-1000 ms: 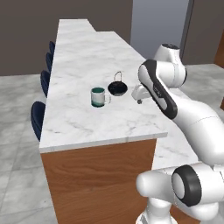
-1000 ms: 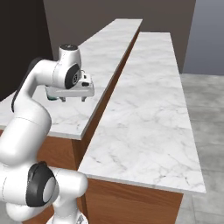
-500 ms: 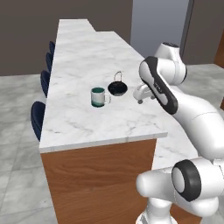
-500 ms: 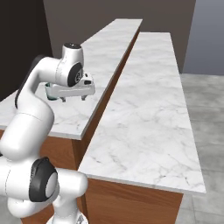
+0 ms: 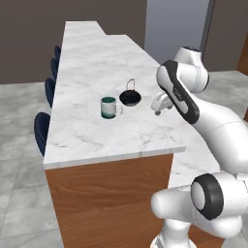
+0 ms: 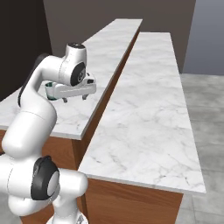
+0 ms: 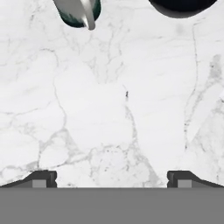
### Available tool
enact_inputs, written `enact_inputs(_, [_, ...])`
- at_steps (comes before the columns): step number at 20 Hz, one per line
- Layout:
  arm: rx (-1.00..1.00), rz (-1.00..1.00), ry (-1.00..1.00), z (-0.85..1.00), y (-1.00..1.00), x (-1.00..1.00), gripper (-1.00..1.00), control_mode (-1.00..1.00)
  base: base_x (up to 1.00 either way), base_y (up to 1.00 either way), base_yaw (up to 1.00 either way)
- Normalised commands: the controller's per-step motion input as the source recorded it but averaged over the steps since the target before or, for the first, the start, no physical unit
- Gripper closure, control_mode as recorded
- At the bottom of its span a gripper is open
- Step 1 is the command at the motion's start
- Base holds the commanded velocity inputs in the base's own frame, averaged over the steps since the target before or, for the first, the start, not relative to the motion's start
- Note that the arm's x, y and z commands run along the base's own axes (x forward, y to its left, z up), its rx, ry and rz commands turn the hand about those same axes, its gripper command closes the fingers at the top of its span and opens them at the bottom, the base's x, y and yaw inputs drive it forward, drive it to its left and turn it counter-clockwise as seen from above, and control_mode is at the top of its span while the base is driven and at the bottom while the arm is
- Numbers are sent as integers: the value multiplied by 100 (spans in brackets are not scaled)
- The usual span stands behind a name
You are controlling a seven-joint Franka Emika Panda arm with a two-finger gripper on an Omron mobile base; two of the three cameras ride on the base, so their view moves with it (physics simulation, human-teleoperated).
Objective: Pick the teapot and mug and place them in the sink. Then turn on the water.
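Note:
The mug (image 5: 110, 107), pale outside and teal inside, stands on the white marble counter (image 5: 97, 140). Just right of it and a little farther back sits the teapot (image 5: 130, 98), dark and rounded with a thin wire handle. My gripper (image 5: 158, 107) hangs open above the counter, to the right of the teapot and apart from it. In the hand view the mug (image 7: 78, 11) lies at the top left and the teapot (image 7: 181, 6) at the top right, both beyond my fingertips (image 7: 41, 179), with bare marble between them. The gripper (image 6: 74, 99) points down. The sink and water are out of view.
Dark blue stools (image 5: 42, 131) line the counter's far left side. A second, lower marble counter (image 6: 148, 109) runs along the robot's side. The counter's front edge (image 5: 116, 156) is near the mug.
The arm has shifted a little, carrying the hand slightly up and right. The jaws stay wide open. Mug and teapot have not moved.

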Motion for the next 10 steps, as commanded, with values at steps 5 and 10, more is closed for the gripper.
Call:
enact_inputs(5, [-1, 0, -3, -4, 5, -4, -100, -100, 0, 0, 0])
enact_inputs(10, [-4, 4, -8, 10, 2, 2, -100, -100, 0, 0, 0])
